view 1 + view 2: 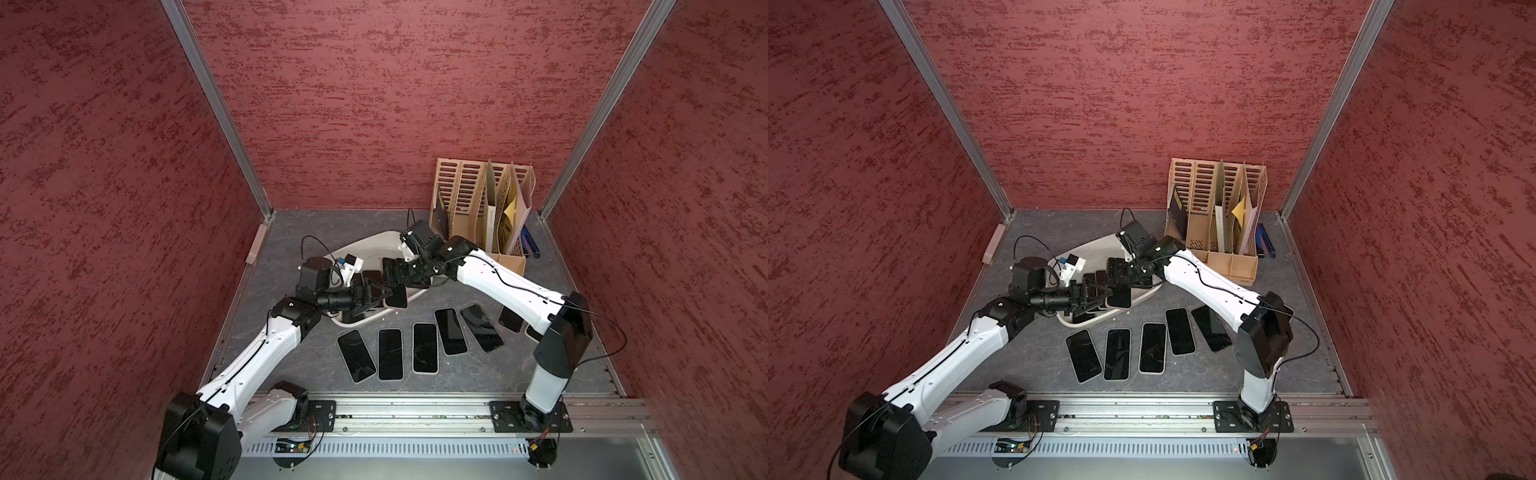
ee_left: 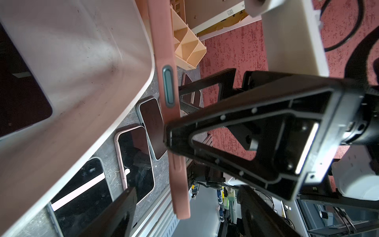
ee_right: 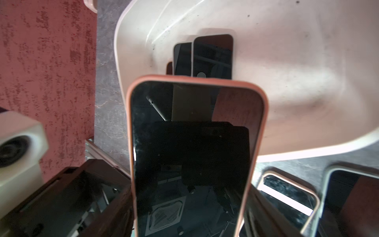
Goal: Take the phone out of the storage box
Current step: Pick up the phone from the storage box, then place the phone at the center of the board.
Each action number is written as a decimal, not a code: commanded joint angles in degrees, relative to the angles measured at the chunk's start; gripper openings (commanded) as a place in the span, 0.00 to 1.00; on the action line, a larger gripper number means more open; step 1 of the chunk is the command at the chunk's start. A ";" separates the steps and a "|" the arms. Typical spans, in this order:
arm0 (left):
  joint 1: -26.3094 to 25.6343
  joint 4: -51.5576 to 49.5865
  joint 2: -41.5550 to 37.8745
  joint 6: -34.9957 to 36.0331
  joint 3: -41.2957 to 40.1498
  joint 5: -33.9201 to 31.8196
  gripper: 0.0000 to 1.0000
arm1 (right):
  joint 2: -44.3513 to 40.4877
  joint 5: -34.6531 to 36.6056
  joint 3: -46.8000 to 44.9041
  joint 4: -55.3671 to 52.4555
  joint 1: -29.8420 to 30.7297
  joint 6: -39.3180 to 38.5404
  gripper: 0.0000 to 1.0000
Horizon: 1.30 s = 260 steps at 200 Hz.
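Storage box [image 1: 372, 245]: shallow white plastic tub, smooth but scuffed, with rounded corners and a rolled rim. It sits mid-table on the grey marbled table [image 1: 316, 224], long axis running 7 to 1 o'clock, and shows in both top views [image 1: 1096, 249].
Box contents: stacked phones [image 1: 372, 276], dark slabs overlapped at the 7 o'clock end. The 1 o'clock end is bare plastic.
File organizer [image 1: 469, 195]: beige, slotted, with upright dividers, at 2 o'clock from the box against the back wall. Its compartments hold cards and sheets, one of them yellow.
Row of phones [image 1: 424, 347]: flat, with glossy black screens facing up and pale case rims. They fan across the table from 6 to 4 o'clock of the box.
Phone [image 1: 397, 297]: matte pink case and glossy black screen, held tilted in the air across the box's rim at 5 o'clock.
Right gripper [image 1: 395, 278]: black, reaching in from 2 o'clock and clamped on the phone's far end.
Left gripper [image 1: 382, 298]: black triangular open-frame fingers, spread apart and straddling the phone from 9 o'clock. One fingertip overlaps the case; whether it touches cannot be told. The other stands clear.
Left wrist only: the phone edge-on [image 2: 164, 51], with an oval grey-green side button [image 2: 169, 88].
Right wrist only: the screen face-on [image 3: 190, 143], and three overlapped phones in the tub [image 3: 213, 55].
Top views only: the whole fan at once.
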 commanded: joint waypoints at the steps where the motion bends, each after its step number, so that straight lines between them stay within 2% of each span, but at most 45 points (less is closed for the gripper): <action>1: -0.35 -0.18 -0.38 1.36 0.18 -1.25 0.77 | -0.13 -2.33 2.72 0.63 1.38 1.56 0.44; 48: -0.35 -3.94 1.86 3.80 3.89 -4.39 0.52 | 1.24 -3.61 4.04 1.50 3.58 2.76 0.44; 87: -0.24 -5.77 2.49 4.46 5.53 -6.21 0.15 | 2.65 -4.56 5.48 1.95 4.47 3.27 0.45; 100: 0.13 -6.62 1.84 4.55 5.56 -6.66 0.03 | 3.08 -5.22 5.62 2.69 4.51 3.38 0.47; 106: 0.47 -7.18 1.39 4.55 5.48 -6.95 0.00 | 3.35 -5.61 5.71 3.07 4.51 3.42 0.52; 124: 2.66 -9.25 -0.78 4.37 5.13 -6.68 0.00 | 4.04 -5.43 6.99 3.15 4.34 2.71 0.76; 130: 3.85 -10.80 -1.92 4.35 5.00 -6.57 0.00 | 4.29 -5.18 7.64 3.09 4.13 2.11 0.95; 134: 4.80 -12.05 -2.71 4.36 4.96 -6.49 0.00 | 4.49 -4.94 8.22 2.91 3.98 1.48 0.98; 169: 16.82 -30.98 -13.55 7.47 5.84 -10.14 0.00 | 9.77 -0.67 17.03 -4.81 1.30 -7.72 0.98; 200: 23.00 -47.62 -21.04 9.82 6.52 -20.84 0.00 | 21.88 -0.05 30.63 -15.73 0.03 -16.63 0.98; 227: 27.08 -52.35 -27.59 8.07 3.38 -24.20 0.00 | 30.68 0.39 39.59 -19.84 -0.02 -20.88 0.98; 260: 30.20 -49.52 -27.68 7.80 -2.74 -22.53 0.00 | 36.22 -0.60 41.96 -19.97 -0.18 -22.40 0.98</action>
